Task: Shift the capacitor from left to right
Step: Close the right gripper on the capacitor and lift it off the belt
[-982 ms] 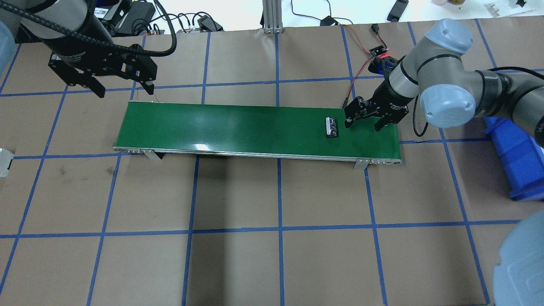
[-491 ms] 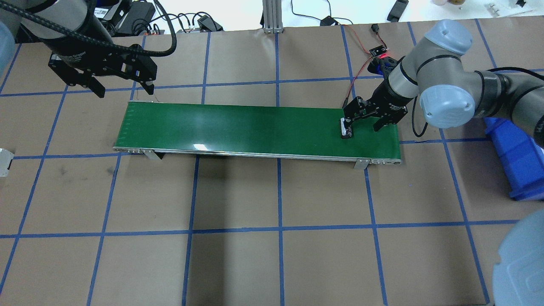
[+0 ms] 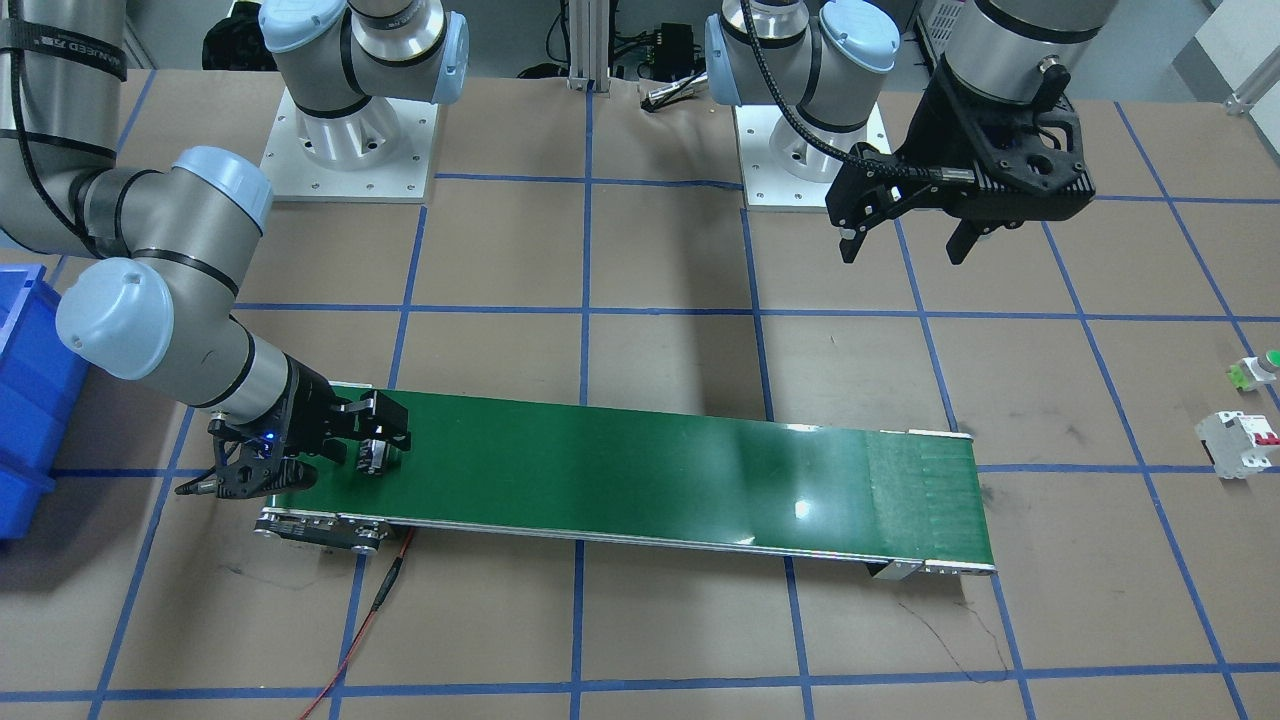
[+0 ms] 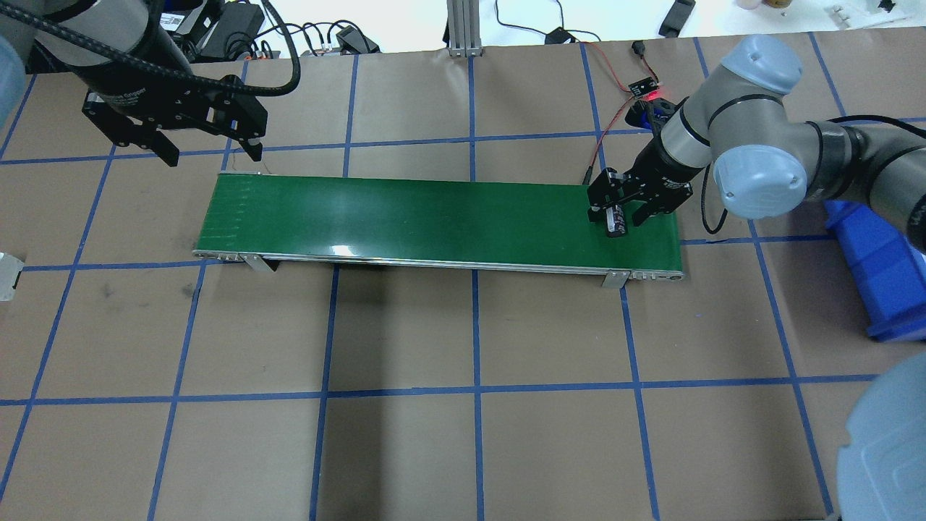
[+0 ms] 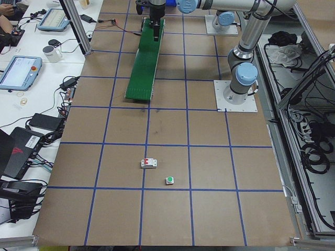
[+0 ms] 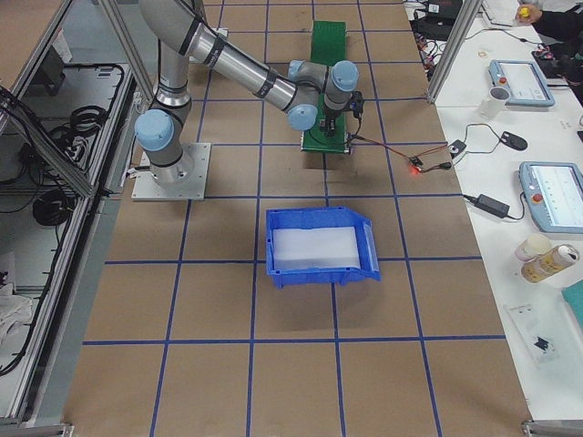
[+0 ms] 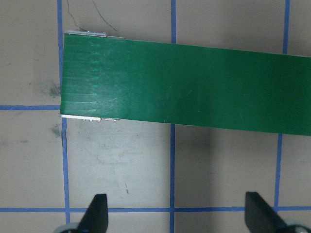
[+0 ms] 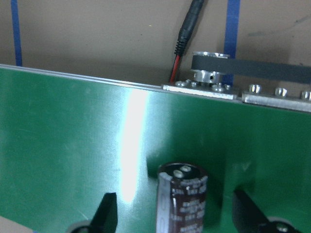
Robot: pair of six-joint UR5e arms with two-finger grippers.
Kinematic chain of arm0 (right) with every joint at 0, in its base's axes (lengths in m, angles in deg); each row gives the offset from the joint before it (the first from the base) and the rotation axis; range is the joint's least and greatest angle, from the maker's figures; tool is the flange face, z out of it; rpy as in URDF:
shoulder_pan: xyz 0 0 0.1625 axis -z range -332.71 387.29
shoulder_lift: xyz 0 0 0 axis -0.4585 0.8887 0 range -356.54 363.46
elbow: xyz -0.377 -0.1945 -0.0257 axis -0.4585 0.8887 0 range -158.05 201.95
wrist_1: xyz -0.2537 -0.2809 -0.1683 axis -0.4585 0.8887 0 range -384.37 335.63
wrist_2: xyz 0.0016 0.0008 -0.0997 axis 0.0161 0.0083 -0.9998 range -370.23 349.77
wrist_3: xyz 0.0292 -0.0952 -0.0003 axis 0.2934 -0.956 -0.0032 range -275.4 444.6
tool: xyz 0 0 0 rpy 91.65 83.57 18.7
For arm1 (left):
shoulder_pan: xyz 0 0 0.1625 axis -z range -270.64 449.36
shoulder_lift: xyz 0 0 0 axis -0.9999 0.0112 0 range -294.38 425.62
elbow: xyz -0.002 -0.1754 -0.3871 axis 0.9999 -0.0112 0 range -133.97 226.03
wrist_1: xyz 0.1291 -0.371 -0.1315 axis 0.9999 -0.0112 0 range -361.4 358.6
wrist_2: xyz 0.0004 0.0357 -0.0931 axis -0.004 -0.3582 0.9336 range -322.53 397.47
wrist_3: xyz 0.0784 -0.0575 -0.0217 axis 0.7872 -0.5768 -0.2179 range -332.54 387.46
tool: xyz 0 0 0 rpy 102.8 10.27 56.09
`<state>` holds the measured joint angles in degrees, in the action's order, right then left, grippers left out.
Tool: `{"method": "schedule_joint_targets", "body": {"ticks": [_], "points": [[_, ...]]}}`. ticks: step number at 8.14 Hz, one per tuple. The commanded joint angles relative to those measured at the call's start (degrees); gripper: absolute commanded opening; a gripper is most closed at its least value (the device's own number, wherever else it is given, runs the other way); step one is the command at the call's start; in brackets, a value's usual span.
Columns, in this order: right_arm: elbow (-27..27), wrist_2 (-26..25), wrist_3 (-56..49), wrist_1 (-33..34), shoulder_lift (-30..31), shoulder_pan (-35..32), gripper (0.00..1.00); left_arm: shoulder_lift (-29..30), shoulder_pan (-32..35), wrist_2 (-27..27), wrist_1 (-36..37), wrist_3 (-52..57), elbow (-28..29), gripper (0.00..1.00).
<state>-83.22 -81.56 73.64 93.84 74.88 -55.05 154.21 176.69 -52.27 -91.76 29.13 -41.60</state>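
Note:
The capacitor, a small black cylinder with whitish print, lies on the green belt near its right end. It sits between the fingers of my right gripper, which is low over the belt and open. In the right wrist view the capacitor has a gap to each finger. In the front view it shows at the belt's left end. My left gripper is open and empty, up above the table just beyond the belt's left end.
A blue bin stands right of the belt, also in the right side view. A red wire and a lit sensor lie behind the belt's right end. A white circuit breaker and a push button sit far left.
The capacitor has travelled right along the belt and come in between my right gripper's fingers, which stand slightly closer together. My left arm has not moved.

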Motion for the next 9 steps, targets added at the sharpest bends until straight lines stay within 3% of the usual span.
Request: {"method": "schedule_joint_targets", "body": {"ticks": [1,2,4,6,7,9], "points": [[0.23,-2.3,-0.55,-0.09,0.03,0.08,0.08,0.0,0.03,0.01,0.0,0.0,0.0,1.0],[1.01,-4.41,-0.29,-0.26,0.21,0.08,0.0,0.0,0.03,0.01,0.0,0.0,0.0,1.0],[1.46,-6.36,0.33,-1.22,0.74,0.08,0.0,0.0,0.03,0.01,0.0,0.0,0.0,1.0],[7.83,-11.78,-0.63,-6.9,1.09,0.68,0.0,0.0,0.03,0.01,0.0,0.0,0.0,1.0],[11.27,-15.38,-3.25,-11.47,1.87,1.47,0.0,0.0,0.03,0.01,0.0,0.0,-0.09,1.0],[12.35,-19.53,-12.45,-11.78,4.94,4.98,0.0,0.0,0.03,0.01,0.0,0.0,-0.09,1.0]]}}
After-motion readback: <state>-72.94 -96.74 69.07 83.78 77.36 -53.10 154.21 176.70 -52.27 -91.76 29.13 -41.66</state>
